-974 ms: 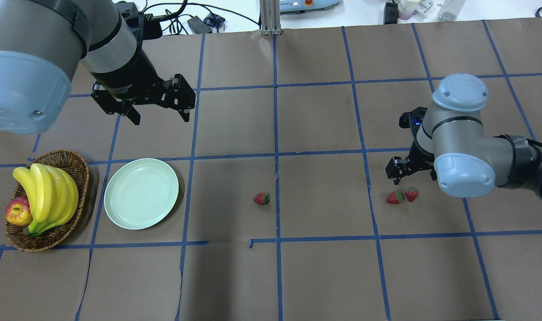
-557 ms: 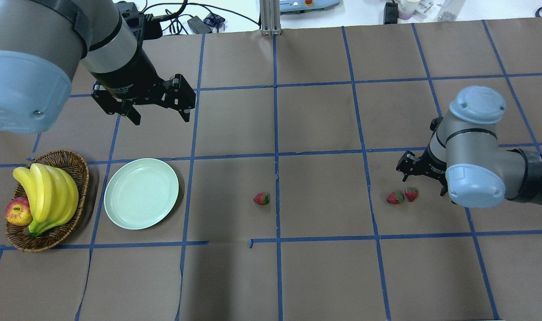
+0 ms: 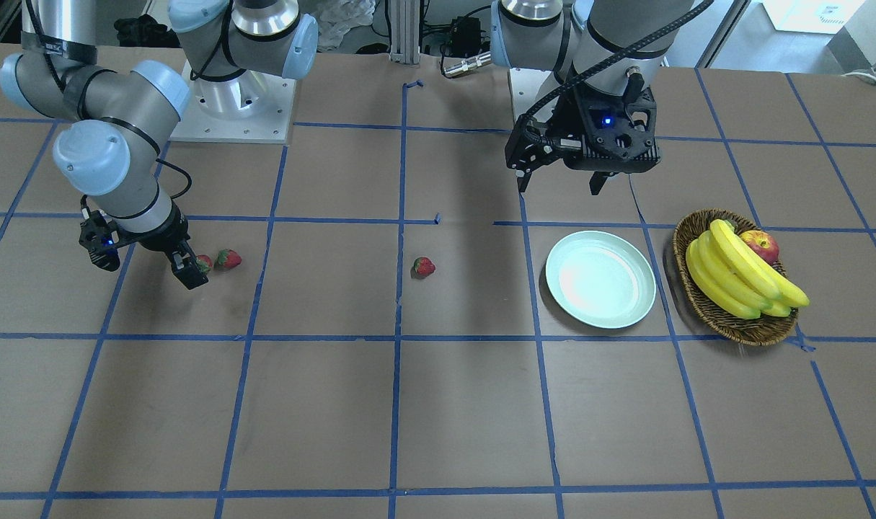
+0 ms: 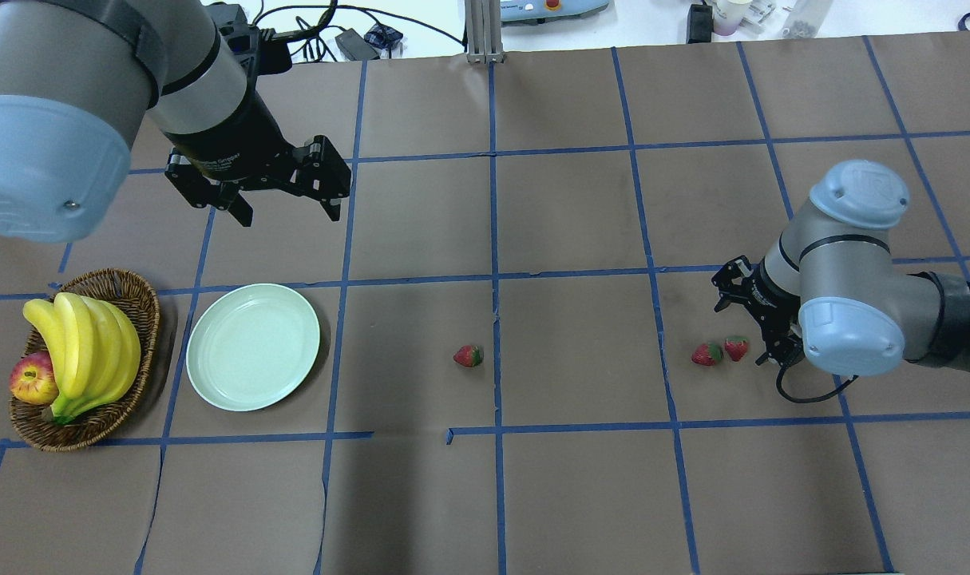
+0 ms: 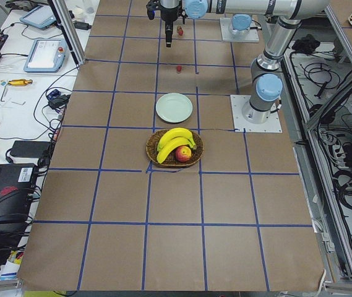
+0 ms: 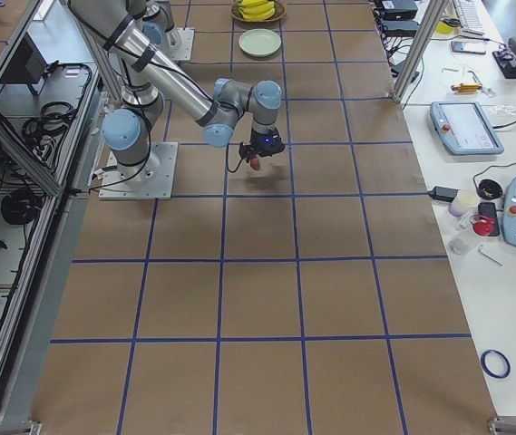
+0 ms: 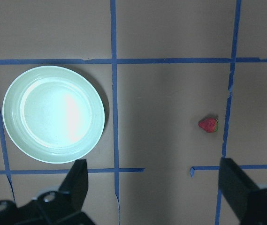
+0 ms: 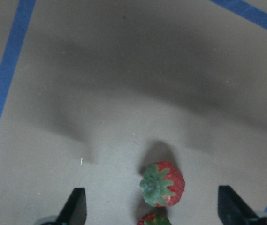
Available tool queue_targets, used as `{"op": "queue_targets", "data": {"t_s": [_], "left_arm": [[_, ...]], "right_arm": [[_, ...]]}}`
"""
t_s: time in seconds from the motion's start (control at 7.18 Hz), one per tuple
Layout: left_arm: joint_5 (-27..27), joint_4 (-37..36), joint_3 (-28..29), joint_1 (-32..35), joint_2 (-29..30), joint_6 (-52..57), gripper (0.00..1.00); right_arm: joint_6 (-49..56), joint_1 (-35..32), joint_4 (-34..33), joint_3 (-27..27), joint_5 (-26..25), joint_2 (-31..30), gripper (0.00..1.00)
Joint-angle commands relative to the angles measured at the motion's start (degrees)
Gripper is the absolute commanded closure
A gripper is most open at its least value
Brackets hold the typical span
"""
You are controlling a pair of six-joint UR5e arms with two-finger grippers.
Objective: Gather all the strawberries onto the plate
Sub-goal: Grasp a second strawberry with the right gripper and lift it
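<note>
Three strawberries lie on the brown table. One strawberry (image 4: 468, 355) is alone near the middle and also shows in the left wrist view (image 7: 208, 124). A pair of strawberries (image 4: 706, 354) (image 4: 736, 348) lies at the right. My right gripper (image 4: 746, 329) is open and low, just beside and above the pair. In the right wrist view one berry (image 8: 164, 184) sits between the fingers (image 8: 77, 206). The mint-green plate (image 4: 253, 347) is empty at the left. My left gripper (image 4: 289, 212) is open and empty, high beyond the plate.
A wicker basket (image 4: 93, 431) with bananas (image 4: 85, 351) and a red apple (image 4: 31, 377) stands left of the plate. Blue tape lines grid the table. Cables and small items lie past the far edge.
My right arm has swung and turned its wrist, bringing the open gripper down closer to the pair of strawberries. The left arm and all berries have stayed put.
</note>
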State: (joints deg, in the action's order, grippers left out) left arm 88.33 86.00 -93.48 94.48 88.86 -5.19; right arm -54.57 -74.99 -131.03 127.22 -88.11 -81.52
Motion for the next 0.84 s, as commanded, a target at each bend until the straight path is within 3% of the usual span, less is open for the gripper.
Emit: {"op": "queue_targets", "data": {"t_s": [0.0,0.56,0.7], "left_arm": [[0.0,0.0,0.1,0.0,0.0,0.0,0.0],[0.0,0.0,0.0,0.0,0.0,0.0,0.0],[0.0,0.0,0.1,0.0,0.0,0.0,0.0]], "right_arm": [[-0.6,0.1,-0.5,0.2,1.1,0.6,0.07],[1.0,0.3,-2.7,1.0,0.6,2.5,0.08],[0.9,0.5,-2.6,1.2,0.6,2.5,0.13]]}}
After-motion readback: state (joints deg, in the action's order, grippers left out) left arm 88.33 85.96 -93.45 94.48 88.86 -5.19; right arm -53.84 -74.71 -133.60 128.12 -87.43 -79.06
